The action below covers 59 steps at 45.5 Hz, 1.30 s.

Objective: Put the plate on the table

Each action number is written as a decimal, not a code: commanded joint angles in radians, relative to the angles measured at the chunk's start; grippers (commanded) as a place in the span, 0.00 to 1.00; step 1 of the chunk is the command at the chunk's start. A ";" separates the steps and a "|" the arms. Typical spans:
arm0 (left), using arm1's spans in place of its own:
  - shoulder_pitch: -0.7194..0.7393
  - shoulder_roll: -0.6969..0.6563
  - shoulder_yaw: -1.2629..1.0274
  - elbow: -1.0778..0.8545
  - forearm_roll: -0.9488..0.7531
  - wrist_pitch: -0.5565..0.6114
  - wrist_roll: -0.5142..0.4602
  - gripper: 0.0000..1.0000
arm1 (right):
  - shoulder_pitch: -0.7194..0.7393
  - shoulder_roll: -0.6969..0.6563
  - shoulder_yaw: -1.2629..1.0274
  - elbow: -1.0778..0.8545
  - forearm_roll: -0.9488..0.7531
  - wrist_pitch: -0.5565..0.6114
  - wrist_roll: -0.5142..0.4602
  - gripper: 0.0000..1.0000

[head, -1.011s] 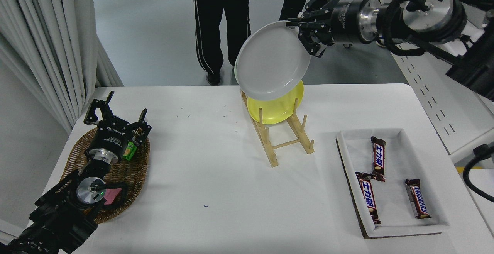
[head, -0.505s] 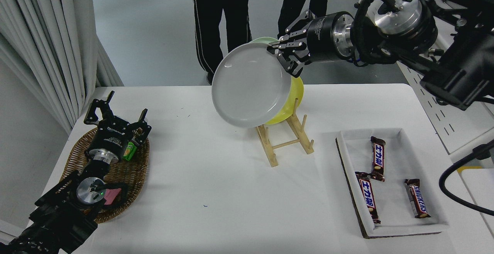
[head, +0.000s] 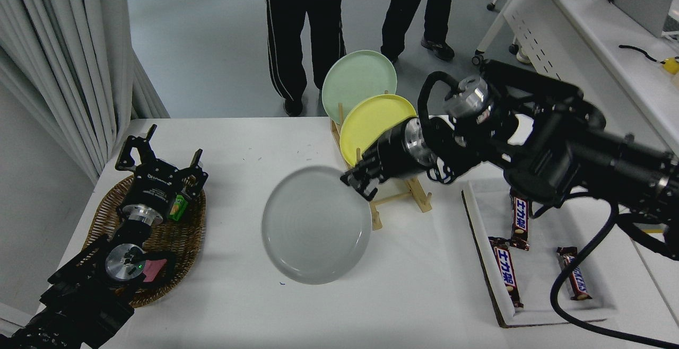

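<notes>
The white table (head: 238,142) lies wide under me, and above its middle I hold the plate (head: 316,225), nearly flat. My right gripper (head: 354,182) is closed on its far right rim; the left gripper (head: 159,166) is parked over the basket (head: 175,237). I judge the plate stiff, smooth and breakable, so the thin rim is the only good hold.

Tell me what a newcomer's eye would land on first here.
First, the round light-grey plate at the centre of the white table, its far-right rim pinched by the right gripper. Next, the yellow plate and pale green plate standing in the wooden rack behind it. The left gripper is parked over a wicker basket.
</notes>
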<state>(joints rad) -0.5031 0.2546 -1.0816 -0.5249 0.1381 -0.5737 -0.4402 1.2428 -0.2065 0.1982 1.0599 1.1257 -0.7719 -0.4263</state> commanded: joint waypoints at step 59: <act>0.000 0.000 0.000 -0.001 0.000 0.000 0.000 1.00 | -0.306 0.203 0.093 -0.393 0.039 0.016 0.000 0.00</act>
<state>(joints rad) -0.5031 0.2546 -1.0818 -0.5256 0.1381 -0.5737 -0.4403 0.9456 -0.0154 0.2829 0.7006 1.1681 -0.7804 -0.4262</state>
